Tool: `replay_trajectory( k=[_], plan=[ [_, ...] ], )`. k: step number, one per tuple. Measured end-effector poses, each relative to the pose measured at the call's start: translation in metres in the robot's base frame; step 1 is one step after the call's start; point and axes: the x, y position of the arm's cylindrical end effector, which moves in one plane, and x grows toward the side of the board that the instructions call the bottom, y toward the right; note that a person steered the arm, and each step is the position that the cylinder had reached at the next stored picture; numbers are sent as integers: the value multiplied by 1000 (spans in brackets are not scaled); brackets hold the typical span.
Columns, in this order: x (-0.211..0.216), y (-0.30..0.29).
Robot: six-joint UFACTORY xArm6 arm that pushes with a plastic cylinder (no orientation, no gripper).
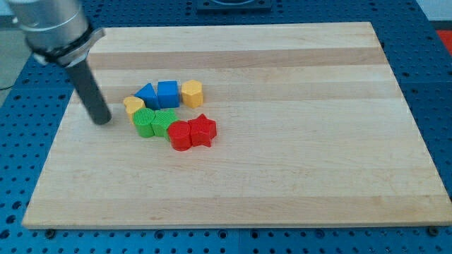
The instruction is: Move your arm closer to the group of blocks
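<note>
Camera view shows my tip (103, 120) resting on the wooden board (296, 162) toward the view's left, with the group of blocks lying just to the view's right of it; that rightward direction is what the coming move turns on; nearest to the tip is the small yellow block (133, 105), close beside it but apart, with bare wood showing between them; just below that sits the green round block (145, 121), touching or nearly touching a second green block (164, 121); further right lie the red round block (179, 135) and the red star block (203, 130), pressed together; along the upper edge of the cluster stand the blue triangle block (146, 94), the blue cube (168, 92) and the yellow hexagon block (192, 92) in a row; the cluster as a whole runs from the upper left down to the lower right; there are no jaws on this rod, so nothing spreads or pinches; I judge a short slide to the view's right would close the gap, and a careless one would nudge the small yellow block.
</note>
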Motion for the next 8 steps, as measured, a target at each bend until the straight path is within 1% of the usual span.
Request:
replay_trajectory(
  k=[1, 2, 3, 4, 5, 6, 8],
  plan=[
    [69, 23],
    [115, 116],
    [98, 229],
    [55, 323],
    [11, 314],
    [-9, 270],
    [-20, 200]
  ],
)
